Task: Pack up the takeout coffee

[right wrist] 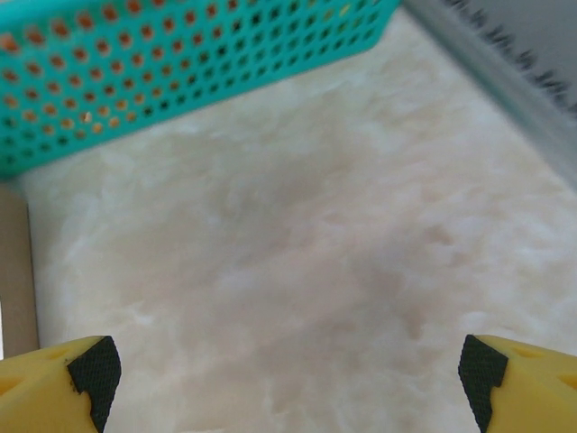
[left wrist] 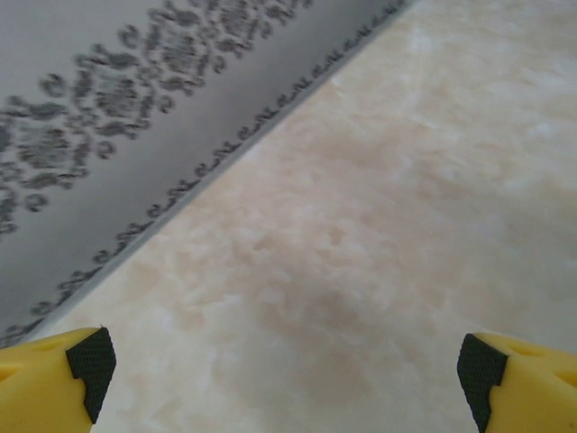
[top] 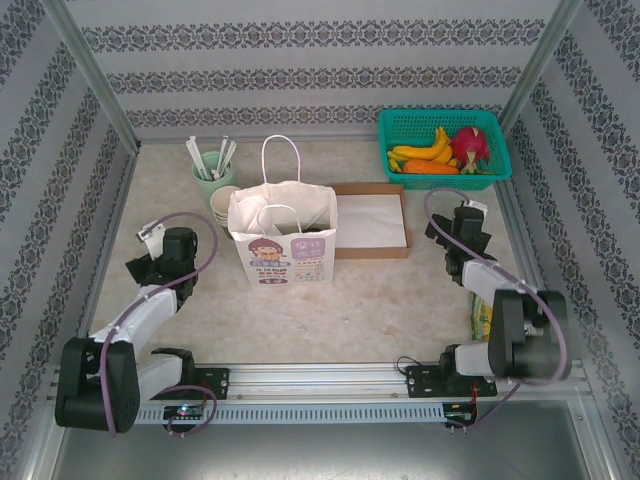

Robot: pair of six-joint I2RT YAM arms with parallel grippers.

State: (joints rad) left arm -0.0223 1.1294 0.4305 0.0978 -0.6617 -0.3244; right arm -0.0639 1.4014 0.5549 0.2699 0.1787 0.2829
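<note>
The takeout coffee is out of view. A white paper bag point(top: 282, 238) with a cartoon print stands open at the table's middle, its handles up. My left gripper point(top: 152, 243) is moving above the table left of the bag, near the left wall. Its yellow fingers point(left wrist: 54, 379) stand wide apart over bare table, so my left gripper point(left wrist: 288, 370) is open and holds nothing. My right gripper point(top: 462, 218) is moving right of the cardboard box, below the basket. It too is open point(right wrist: 288, 370), with only tabletop between its fingertips point(right wrist: 518, 383).
A teal basket point(top: 400, 122) of fruit stands at the back right, its wall point(right wrist: 180, 72) close ahead of my right gripper. A flat cardboard box point(top: 372, 222) lies right of the bag. A mint-green mug point(top: 212, 172) of sticks and stacked paper cups point(top: 224, 205) stand behind the bag's left.
</note>
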